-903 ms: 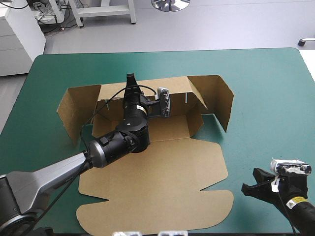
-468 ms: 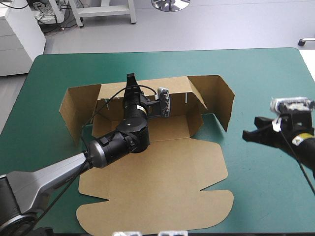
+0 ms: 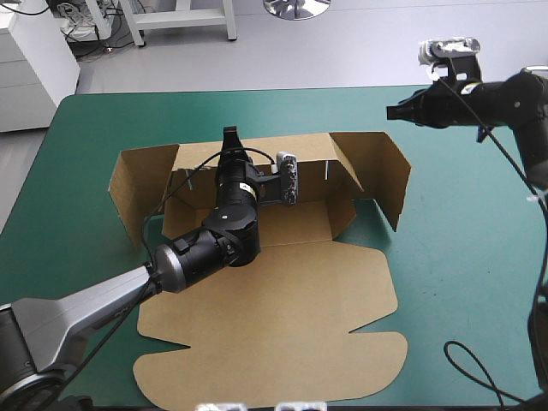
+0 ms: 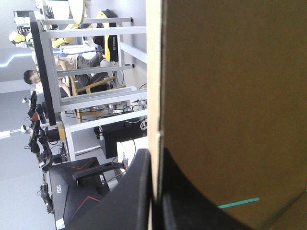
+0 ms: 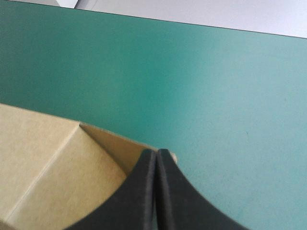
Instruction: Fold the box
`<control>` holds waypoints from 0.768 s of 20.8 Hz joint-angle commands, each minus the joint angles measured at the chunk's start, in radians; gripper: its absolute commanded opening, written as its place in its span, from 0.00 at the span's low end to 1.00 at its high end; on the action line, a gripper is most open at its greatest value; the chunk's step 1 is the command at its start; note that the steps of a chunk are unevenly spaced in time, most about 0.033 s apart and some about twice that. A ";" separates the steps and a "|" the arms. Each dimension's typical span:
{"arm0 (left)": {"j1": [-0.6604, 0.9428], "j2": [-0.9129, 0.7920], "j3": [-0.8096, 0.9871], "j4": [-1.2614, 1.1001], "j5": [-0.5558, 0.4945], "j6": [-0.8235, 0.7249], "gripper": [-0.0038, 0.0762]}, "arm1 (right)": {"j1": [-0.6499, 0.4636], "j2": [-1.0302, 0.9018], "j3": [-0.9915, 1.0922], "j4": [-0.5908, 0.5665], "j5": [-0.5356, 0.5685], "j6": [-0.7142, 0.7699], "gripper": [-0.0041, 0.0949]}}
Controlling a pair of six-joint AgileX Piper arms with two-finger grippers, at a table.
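Note:
The brown box (image 3: 282, 325) lies mid-table, its lid panel flat toward the front edge. Its back wall (image 3: 261, 154) stands upright, with side flaps (image 3: 381, 171) angled forward at both ends. My left gripper (image 3: 228, 139) is shut on the top edge of that back wall. In the left wrist view the board (image 4: 230, 96) runs between the black fingers (image 4: 139, 191) of the left gripper (image 4: 154, 154). My right gripper (image 3: 392, 111) hangs shut above the far right of the table, beyond the right flap. In its own view the right gripper (image 5: 157, 152) points at a box corner (image 5: 53, 167).
Teal-green cover (image 3: 462, 257) lies bare to the right of the box and behind it (image 5: 192, 72). A loop of black cable lies near the front right corner. The left flap (image 3: 137, 188) stands near the table's left side.
My right arm has risen from the front right edge and swung to the far right, above the table behind the box. The left gripper has kept its hold on the back wall.

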State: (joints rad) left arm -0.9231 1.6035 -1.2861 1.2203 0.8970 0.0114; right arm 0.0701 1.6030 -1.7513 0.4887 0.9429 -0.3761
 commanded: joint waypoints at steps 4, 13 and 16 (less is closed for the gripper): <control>-0.003 -0.033 -0.025 0.056 -0.013 -0.011 0.04 | -0.005 0.252 -0.338 0.088 0.075 -0.011 0.02; -0.003 -0.033 -0.025 0.056 -0.013 -0.019 0.04 | -0.005 0.368 -0.376 0.113 0.231 -0.068 0.02; -0.003 -0.033 -0.025 0.056 -0.013 -0.028 0.04 | -0.005 0.371 -0.376 0.110 0.311 -0.083 0.02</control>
State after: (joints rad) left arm -0.9231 1.6035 -1.2850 1.2246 0.8918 0.0000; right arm 0.0701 2.0303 -2.0935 0.5572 1.2216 -0.4408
